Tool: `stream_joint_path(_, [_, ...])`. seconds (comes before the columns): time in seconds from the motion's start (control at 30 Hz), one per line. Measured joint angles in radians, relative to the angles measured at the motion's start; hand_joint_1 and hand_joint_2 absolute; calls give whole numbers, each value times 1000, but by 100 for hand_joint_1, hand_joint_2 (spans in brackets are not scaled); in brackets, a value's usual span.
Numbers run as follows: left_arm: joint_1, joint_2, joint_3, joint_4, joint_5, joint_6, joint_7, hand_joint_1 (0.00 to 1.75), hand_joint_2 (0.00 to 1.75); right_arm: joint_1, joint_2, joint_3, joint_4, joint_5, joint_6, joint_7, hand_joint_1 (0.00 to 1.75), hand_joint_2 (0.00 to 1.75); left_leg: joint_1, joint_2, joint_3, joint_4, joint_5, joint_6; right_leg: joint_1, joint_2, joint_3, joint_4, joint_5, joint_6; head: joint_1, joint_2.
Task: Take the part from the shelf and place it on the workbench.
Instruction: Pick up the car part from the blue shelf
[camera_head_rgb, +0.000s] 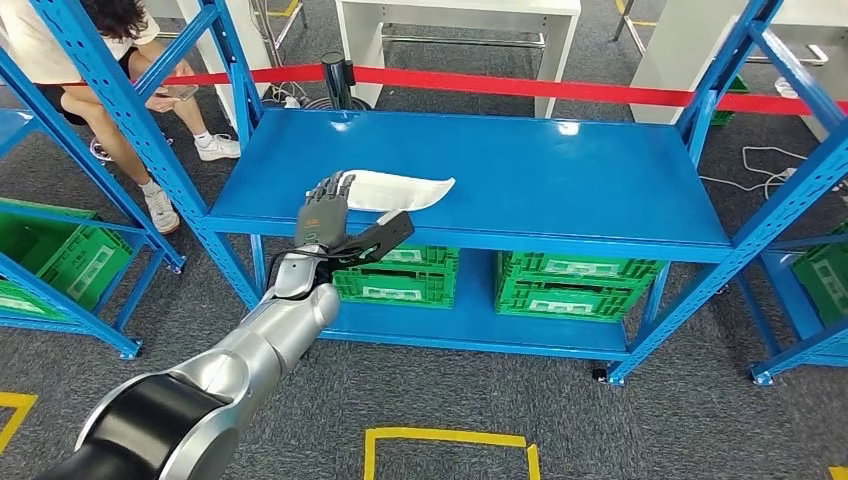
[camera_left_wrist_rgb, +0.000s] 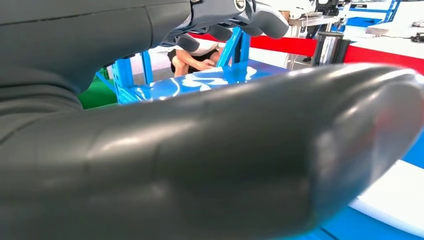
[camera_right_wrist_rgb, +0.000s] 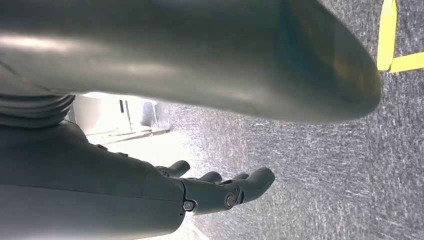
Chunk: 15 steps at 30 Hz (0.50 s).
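Observation:
The part (camera_head_rgb: 405, 190) is a flat white piece lying on the top board of the blue shelf (camera_head_rgb: 560, 180), left of its middle. My left hand (camera_head_rgb: 335, 220) is at the part's left end, fingers spread and upright over the shelf's front edge, thumb pointing right below the edge. It holds nothing. In the left wrist view the thick thumb (camera_left_wrist_rgb: 225, 165) is close up, with the white part (camera_left_wrist_rgb: 400, 197) just beyond it. My right hand (camera_right_wrist_rgb: 150, 195) hangs over the grey floor, fingers loosely extended and empty.
Green crates (camera_head_rgb: 575, 285) stand on the shelf's lower board. A red barrier tape (camera_head_rgb: 520, 85) on a black post (camera_head_rgb: 338, 80) runs behind the shelf. A person (camera_head_rgb: 110, 60) sits at the back left. More blue racks flank both sides. Yellow floor marks (camera_head_rgb: 450, 440) lie near me.

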Motion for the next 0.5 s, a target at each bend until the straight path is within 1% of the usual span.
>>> stream_joint_path(0.03, [-1,-1,2,-1,0,0,0,0,0,0,0,0,0,0,0,0,0,0,2,0,4,-4,-1,8,0,1,-10,19,-10,2,1,0])
stream_joint_path(0.07, [-3,-1,4,-1,0,1,0,0,0,-1,-1,0,0,0,0,0,0,0,4,0,9,-6,-3,14,-1,2,-29,55,-31,2,2,0])
stream_joint_path(0.1, [-4,-2,6,-2,0,2,-1,0,0,-1,-1,0,0,0,0,0,0,0,4,0,9,-7,-6,19,-1,3,-58,112,-60,3,4,0])
stream_joint_path(0.13, [-4,-2,7,-2,0,2,-1,0,0,0,-1,0,0,-1,0,0,0,0,3,-1,9,-6,-8,20,-1,5,-95,180,-89,5,5,0])
stream_joint_path(0.17, [-3,-3,8,-2,0,3,-2,0,0,1,-1,0,0,-2,0,0,0,0,3,-1,10,-5,-10,20,-1,6,-128,238,-109,8,6,0])
stream_joint_path(0.2, [-1,-3,9,-2,0,3,-2,0,0,2,-1,0,0,-4,0,0,0,0,3,-1,12,-3,-14,18,-2,6,-150,270,-114,11,6,0])
stream_joint_path(0.23, [0,-4,9,-2,-1,3,-2,0,0,3,-1,0,0,-5,0,0,0,0,4,-1,15,0,-18,16,-3,7,-152,263,-98,13,6,0])
stream_joint_path(0.27, [1,-4,11,-2,-1,4,-2,0,0,3,-1,0,0,-6,0,0,0,0,6,-1,19,5,-24,12,-4,6,-134,215,-64,14,6,0])
stream_joint_path(0.3, [1,-5,12,-2,-1,6,-2,0,0,4,-1,0,0,-6,0,0,0,0,8,-1,25,10,-32,6,-5,5,-103,144,-26,14,6,0])
stream_joint_path(0.33, [1,-5,14,-2,-1,8,-3,0,0,4,-1,0,1,-6,0,-1,0,0,9,0,29,15,-39,-2,-4,4,-74,77,-7,12,8,0])
stream_joint_path(0.37, [0,-6,15,-2,-1,9,-3,0,0,3,-1,0,1,-6,0,-5,0,0,9,1,32,17,-46,-10,-2,2,-52,30,-2,8,9,0])
stream_joint_path(0.4, [0,-7,16,-3,-2,11,-3,0,0,4,-1,0,1,-6,1,-11,0,0,8,1,33,15,-52,-17,0,1,-40,6,-8,2,11,0])
stream_joint_path(0.43, [1,-7,16,-3,-2,12,-4,0,0,5,-1,0,2,-6,1,-17,0,0,6,1,37,17,-53,-25,3,1,-35,1,-21,-5,12,0])
stream_joint_path(0.5, [2,-8,17,-5,-3,13,-4,0,0,7,-1,-1,2,-6,1,-22,0,0,6,1,40,36,-48,-36,0,4,-13,-3,-25,-22,12,0])
